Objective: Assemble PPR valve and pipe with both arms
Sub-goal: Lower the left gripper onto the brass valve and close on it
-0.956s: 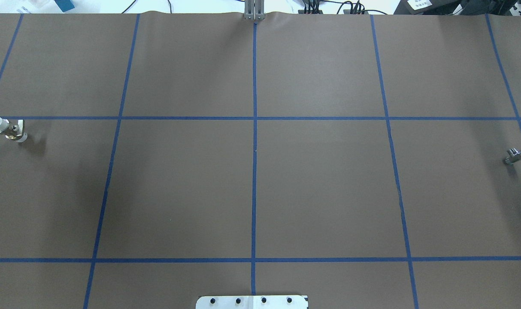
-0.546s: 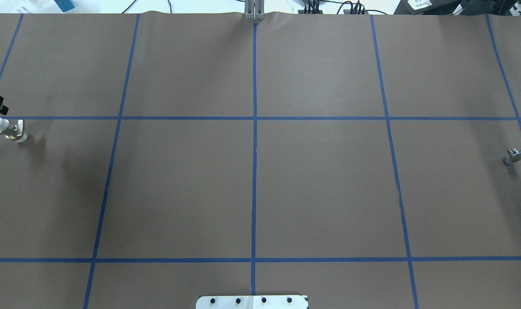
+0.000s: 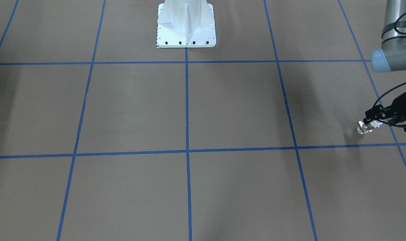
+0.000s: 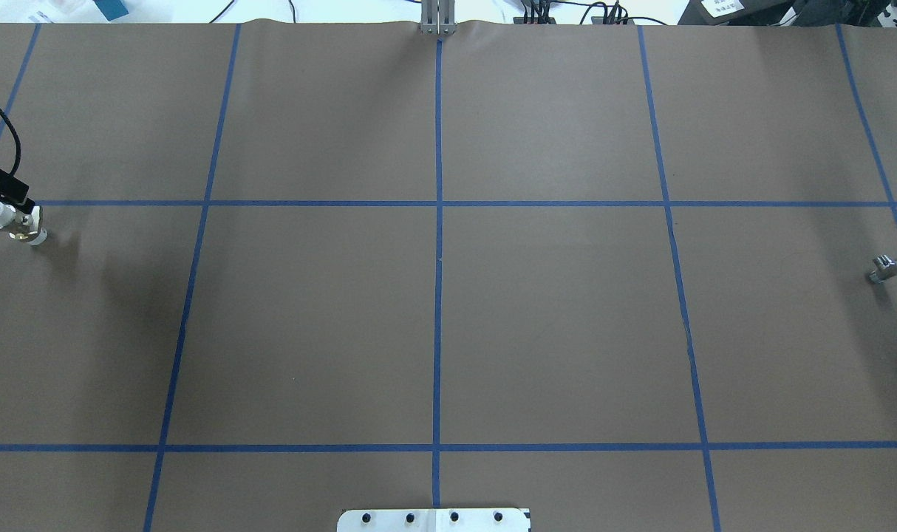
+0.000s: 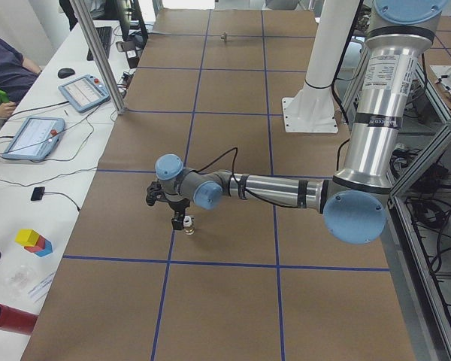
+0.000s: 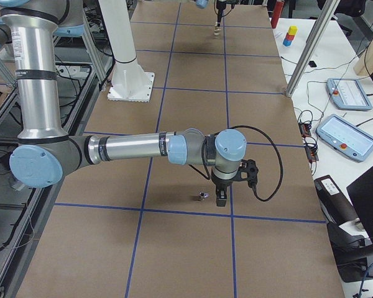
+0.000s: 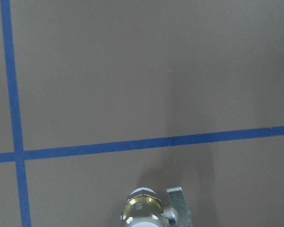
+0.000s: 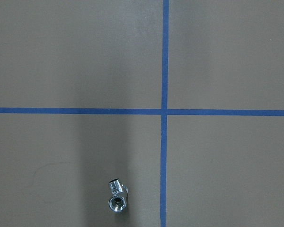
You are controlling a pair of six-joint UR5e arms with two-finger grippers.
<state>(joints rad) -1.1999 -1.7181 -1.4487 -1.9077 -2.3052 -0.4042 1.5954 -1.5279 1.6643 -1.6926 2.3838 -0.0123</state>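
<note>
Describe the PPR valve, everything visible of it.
The PPR valve is a tiny fitting with a white plastic collar at one end, a brass and silvery metal middle, a smaller white end and a grey metal handle tab on its side. It seems to stand upright on the brown paper table, at the far left, just on the near side of a blue tape line. The left gripper hangs right over it; contact cannot be told.
</note>
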